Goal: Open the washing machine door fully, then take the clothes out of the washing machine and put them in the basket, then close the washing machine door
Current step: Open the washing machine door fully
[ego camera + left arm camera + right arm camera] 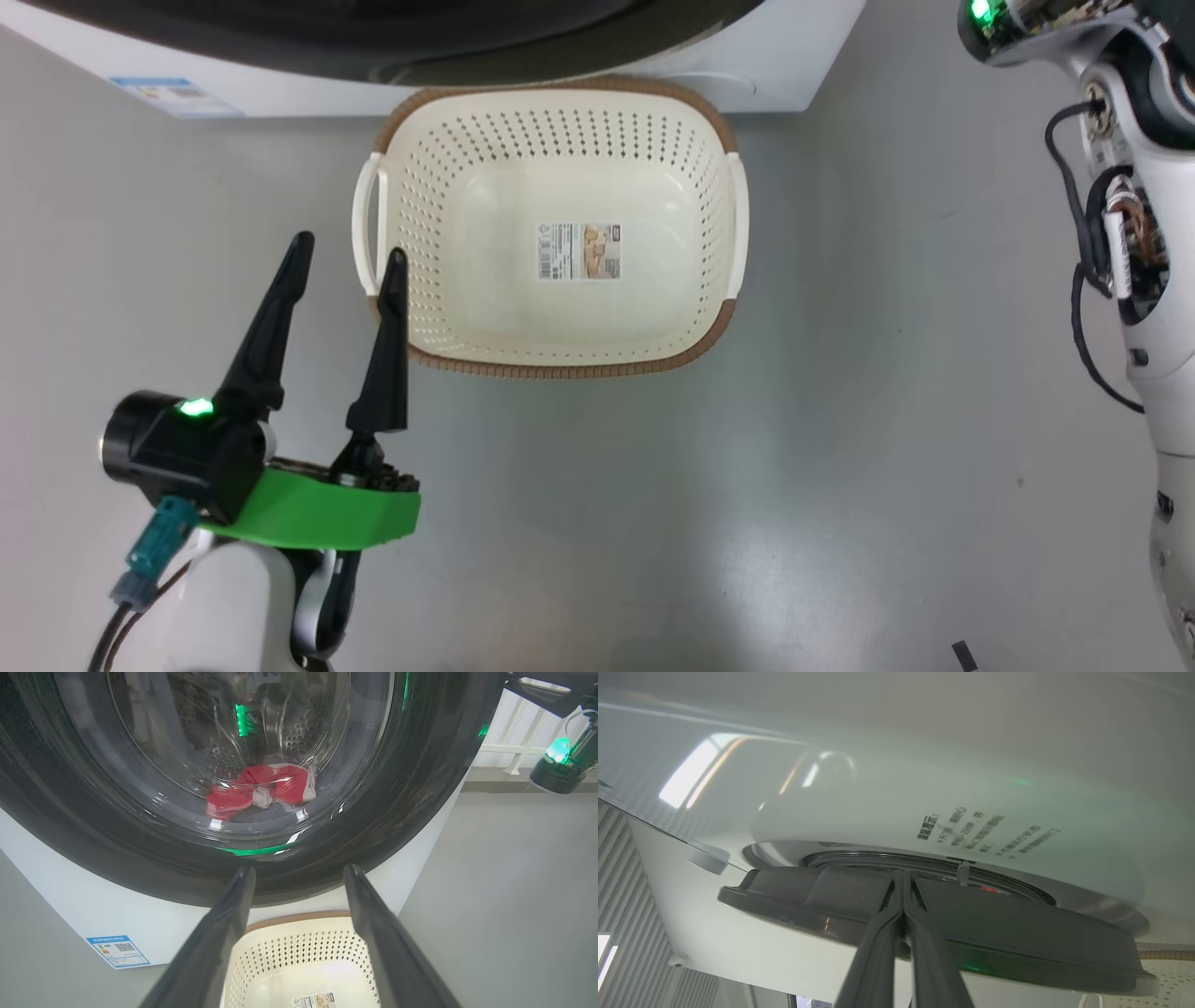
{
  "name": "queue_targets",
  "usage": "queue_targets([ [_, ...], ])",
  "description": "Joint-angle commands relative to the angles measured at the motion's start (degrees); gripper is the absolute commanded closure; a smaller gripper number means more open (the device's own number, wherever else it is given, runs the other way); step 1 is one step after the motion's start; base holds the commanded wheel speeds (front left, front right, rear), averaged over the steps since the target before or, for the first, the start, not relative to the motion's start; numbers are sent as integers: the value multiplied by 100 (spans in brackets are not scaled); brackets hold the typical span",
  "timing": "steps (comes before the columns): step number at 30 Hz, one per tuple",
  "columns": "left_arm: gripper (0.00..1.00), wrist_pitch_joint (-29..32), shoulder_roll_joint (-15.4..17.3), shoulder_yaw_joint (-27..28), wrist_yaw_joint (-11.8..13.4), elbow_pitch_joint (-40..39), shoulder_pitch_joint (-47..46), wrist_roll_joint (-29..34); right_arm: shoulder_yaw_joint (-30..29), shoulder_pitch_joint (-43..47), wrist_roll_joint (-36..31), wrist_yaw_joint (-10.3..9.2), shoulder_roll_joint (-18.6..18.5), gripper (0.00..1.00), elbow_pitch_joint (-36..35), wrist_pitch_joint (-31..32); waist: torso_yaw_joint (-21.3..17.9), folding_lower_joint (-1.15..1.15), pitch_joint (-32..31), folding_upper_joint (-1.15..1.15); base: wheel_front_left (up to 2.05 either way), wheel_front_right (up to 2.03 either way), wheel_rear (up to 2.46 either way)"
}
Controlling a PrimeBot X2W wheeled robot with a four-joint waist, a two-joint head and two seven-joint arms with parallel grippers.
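Red clothes (261, 791): one bundle; one basket (560, 366); left gripper (348, 246) spread, right gripper (903, 877) pressed together.

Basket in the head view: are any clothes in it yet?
No, the basket is bare inside apart from its label.

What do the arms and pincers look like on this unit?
Left pincer: two long tapered matte black fingers on a black wrist block with a green light, a bright green plastic collar, a teal connector with dark cables, and a pale forearm. Right arm: white shell with open cut-outs and exposed black cables. Right pincer: dark grey fingers.
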Motion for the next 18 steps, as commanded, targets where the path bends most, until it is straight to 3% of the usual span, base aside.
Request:
queue_targets([
  [1,0,-69,110,137,-10,-163,-36,111,5,-115,-17,2,68,100,-122,77,43,0,116,0,0,0,0],
  [18,0,-69,110,37,-34,-160,-141,185,-93,-570,-232,2,156,100,-7,787,200,0,358,0,0,0,0],
])
